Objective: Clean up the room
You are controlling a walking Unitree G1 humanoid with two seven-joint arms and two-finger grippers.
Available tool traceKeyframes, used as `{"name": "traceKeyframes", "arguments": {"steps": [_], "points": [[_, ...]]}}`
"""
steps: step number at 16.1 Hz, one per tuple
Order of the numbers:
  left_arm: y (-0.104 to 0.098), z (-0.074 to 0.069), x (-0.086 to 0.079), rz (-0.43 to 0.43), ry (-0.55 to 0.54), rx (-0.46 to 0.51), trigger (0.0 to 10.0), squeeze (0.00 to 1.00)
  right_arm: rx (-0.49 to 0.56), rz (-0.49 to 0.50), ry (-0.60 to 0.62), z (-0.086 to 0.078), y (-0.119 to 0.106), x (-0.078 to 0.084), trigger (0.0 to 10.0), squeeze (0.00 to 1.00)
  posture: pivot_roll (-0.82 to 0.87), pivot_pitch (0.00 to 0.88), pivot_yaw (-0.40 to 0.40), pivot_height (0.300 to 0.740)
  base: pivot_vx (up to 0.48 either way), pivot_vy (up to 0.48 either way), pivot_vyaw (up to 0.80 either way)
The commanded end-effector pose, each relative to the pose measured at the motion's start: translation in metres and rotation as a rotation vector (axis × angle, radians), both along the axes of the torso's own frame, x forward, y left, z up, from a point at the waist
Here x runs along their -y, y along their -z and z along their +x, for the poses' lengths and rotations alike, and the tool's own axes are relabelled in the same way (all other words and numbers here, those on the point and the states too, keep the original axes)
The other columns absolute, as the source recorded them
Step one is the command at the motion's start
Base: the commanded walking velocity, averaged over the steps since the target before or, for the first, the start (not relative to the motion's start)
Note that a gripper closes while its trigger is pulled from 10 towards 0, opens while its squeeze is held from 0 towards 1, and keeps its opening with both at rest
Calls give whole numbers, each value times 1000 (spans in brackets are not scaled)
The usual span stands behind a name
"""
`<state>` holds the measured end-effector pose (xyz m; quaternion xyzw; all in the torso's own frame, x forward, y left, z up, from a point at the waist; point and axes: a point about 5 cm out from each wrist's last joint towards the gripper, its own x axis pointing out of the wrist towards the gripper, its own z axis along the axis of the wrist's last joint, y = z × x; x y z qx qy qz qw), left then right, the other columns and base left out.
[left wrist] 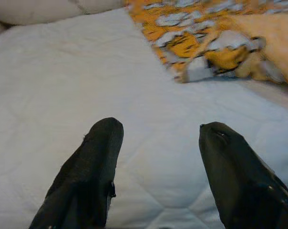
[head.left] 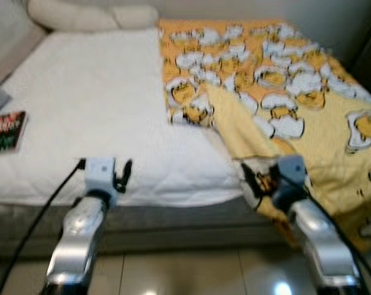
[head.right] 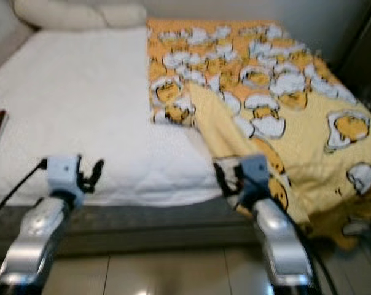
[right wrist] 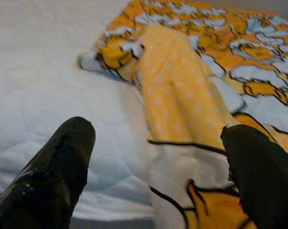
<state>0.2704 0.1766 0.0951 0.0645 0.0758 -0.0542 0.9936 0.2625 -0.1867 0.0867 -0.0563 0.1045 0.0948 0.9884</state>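
A yellow and orange cartoon-print blanket (head.left: 284, 86) covers the right half of a white mattress (head.left: 93, 104), with one edge folded back to show its pale yellow dotted underside (right wrist: 177, 95). My right gripper (right wrist: 158, 143) is open at the near edge of the bed, its fingers (right wrist: 261, 176) on either side of the blanket's hanging corner without closing on it. My left gripper (left wrist: 156, 138) is open over bare white mattress (left wrist: 87, 71) near the bed's front edge, with nothing between its fingers.
Cream pillows (head.left: 81, 13) lie at the head of the bed. A dark book or packet (head.left: 6, 130) rests on the mattress at the far left. The blanket spills over the right side toward the glossy tiled floor (head.left: 191, 273).
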Motion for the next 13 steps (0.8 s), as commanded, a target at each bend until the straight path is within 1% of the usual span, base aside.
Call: {"name": "traceKeyframes", "arguments": {"steps": [1, 7, 8, 13], "points": [[-1, -1, -4, 18, -1, 1, 10000, 0, 15, 6, -16, 3, -4, -4, 10000, 0, -39, 0, 13, 740, 281, 0, 0], [0, -1, -3, 11, 8, -1, 10000, 0, -13, 16, -10, 2, 0, -4, 10000, 0, -39, 0, 13, 740, 282, 0, 0], [0, -1, -3, 10, 10, -2, 10000, 0, -15, 17, -9, 2, 1, -4, 10000, 0, -39, 0, 13, 740, 292, 0, -781], [1, 0, -3, 7, 16, -3, 10000, 0, -9, 11, -19, 2, 1, -4, 10000, 0, -38, 0, 14, 740, 295, 0, 0]]}}
